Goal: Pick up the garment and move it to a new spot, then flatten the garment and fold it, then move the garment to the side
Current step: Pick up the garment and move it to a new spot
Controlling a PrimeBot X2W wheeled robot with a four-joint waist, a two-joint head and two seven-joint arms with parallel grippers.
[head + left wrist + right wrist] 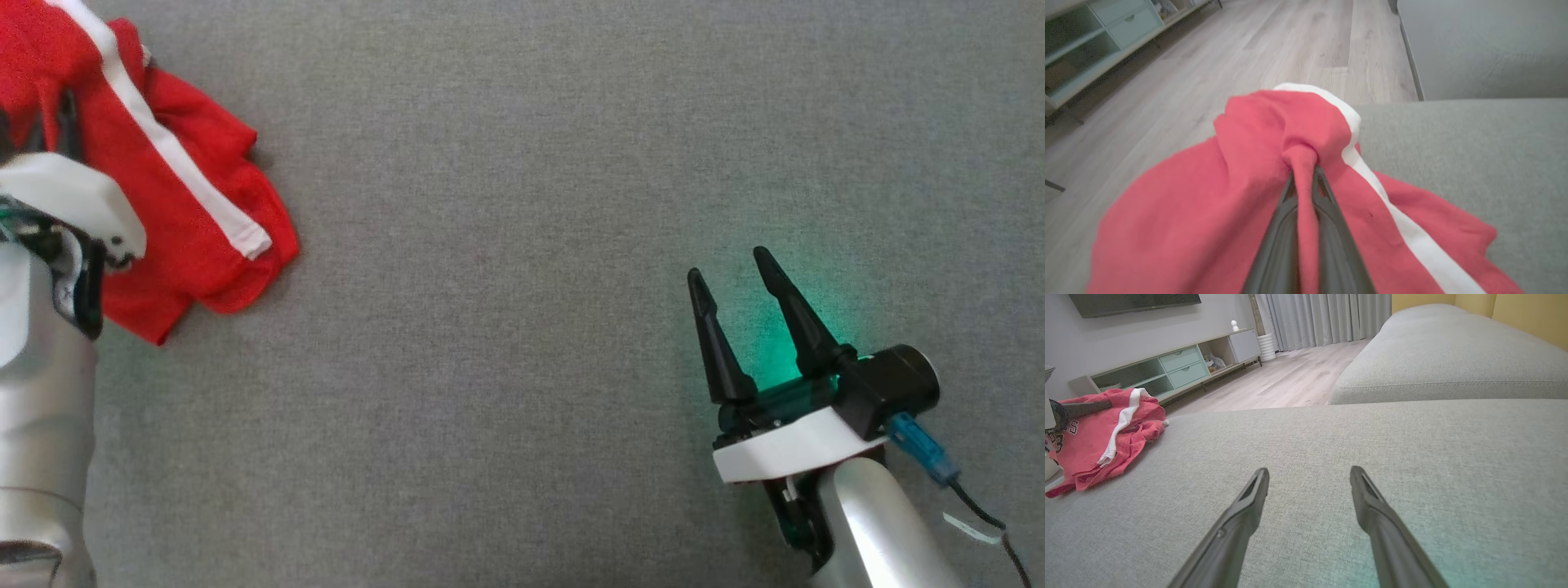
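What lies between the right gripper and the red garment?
Nothing but bare grey cushion fabric separates the right gripper from the red garment, as the head view shows; the right wrist view agrees.

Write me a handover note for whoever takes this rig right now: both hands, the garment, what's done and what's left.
Left hand: shut on a pinch of the garment.
Right hand: open, empty, over bare cushion.
Garment: crumpled at the cushion's left edge.
Done: grasp made.
Left: lift and move it, flatten, fold, move it aside.
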